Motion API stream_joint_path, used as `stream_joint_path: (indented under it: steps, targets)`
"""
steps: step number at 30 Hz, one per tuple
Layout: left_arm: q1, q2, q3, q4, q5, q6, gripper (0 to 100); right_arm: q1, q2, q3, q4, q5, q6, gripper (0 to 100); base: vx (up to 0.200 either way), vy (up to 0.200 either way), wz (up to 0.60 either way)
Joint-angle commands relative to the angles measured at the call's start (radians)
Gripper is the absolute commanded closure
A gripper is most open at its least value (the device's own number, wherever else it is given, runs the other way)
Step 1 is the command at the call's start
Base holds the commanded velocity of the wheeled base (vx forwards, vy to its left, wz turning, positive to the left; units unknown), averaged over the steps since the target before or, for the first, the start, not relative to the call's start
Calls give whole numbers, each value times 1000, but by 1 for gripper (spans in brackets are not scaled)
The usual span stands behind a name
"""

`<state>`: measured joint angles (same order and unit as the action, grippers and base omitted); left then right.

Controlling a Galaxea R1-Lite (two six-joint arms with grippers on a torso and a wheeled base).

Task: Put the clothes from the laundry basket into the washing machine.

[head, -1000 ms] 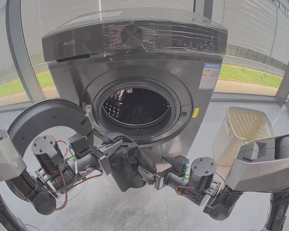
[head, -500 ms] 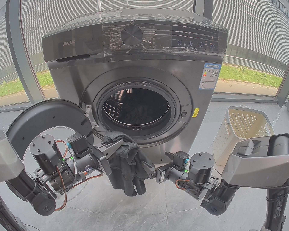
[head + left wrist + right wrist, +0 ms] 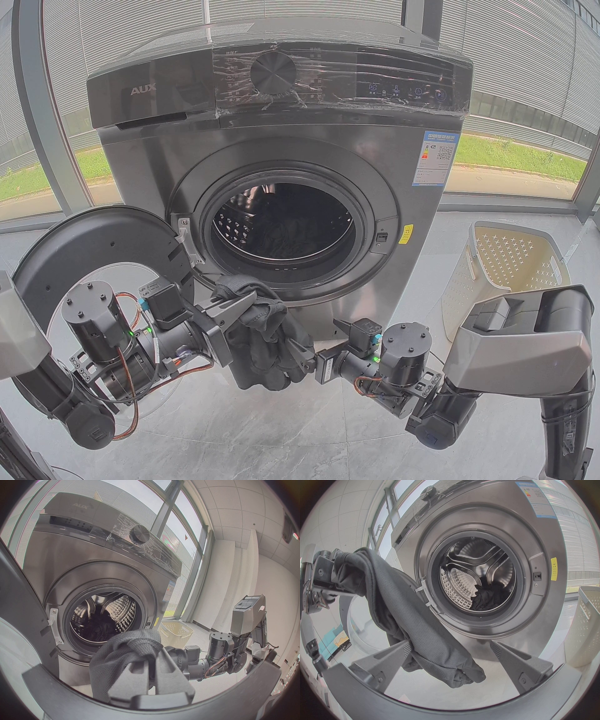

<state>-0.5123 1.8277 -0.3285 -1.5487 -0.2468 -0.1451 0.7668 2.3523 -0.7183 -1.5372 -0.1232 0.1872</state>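
I had the left gripper [image 3: 247, 305] pinching the dark garment [image 3: 265, 353] by its top, the cloth hanging lengthwise down just below the open drum [image 3: 284, 222] of the washing machine [image 3: 156, 156], up and ahead, with my right gripper [image 3: 301, 357] spread about its lower end.

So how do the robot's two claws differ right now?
The left gripper is shut on the dark garment at its top fold; the right gripper is open, fingers spread around the garment's hanging part. The left gripper sits higher, the right gripper lower. Both point toward each other in front of the open washing machine.
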Motion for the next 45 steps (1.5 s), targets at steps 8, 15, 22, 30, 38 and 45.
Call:
stream_joint_path:
  steps: [8,15,22,30,38,45]
  targets:
    - [5,1,-1,-1,0,-1,100,34,-5,60,-1,8,1,0,0,0,0]
    - [0,-1,2,-1,0,-1,100,20,19,-3,2,8,-2,0,0,0,0]
    - [0,-2,6,-1,0,1,100,11,47,-41,-1,8,0,0,0,0,0]
    - [5,2,3,-1,0,2,100,23,33,-30,-1,14,6,0,0,0,0]
    - [5,2,5,-1,0,1,100,43,45,-35,-3,59,3,0,0,0,0]
    - [2,1,5,-1,0,1,100,34,48,-43,-6,56,3,100,0,0,0]
